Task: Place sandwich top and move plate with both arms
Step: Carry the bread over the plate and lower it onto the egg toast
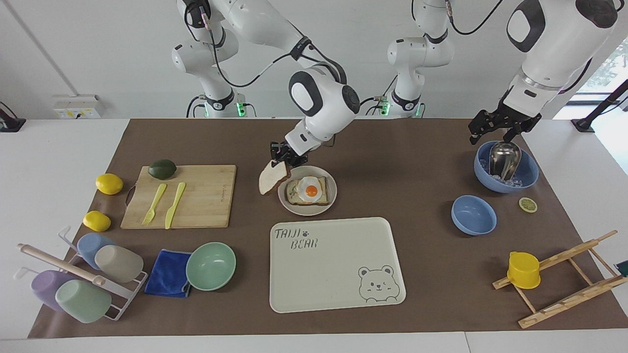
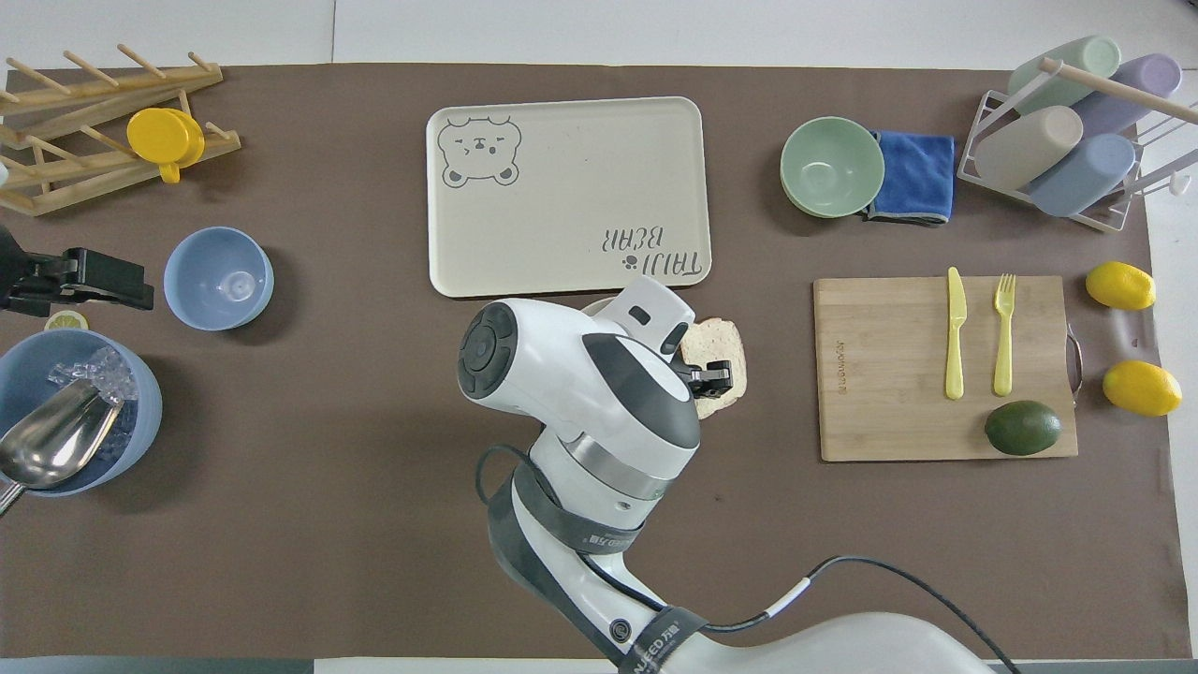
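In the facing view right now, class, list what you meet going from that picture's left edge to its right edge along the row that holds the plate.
Lemon → cutting board → sandwich top, held up by the right gripper → plate bearing the egg-topped bread → small blue bowl → lemon slice.

White wall [image 1: 88, 49] at back; socket box [image 1: 76, 107] on it; white desk [image 1: 54, 147], brown mat [image 1: 392, 142]; window [image 1: 608, 63] at side.
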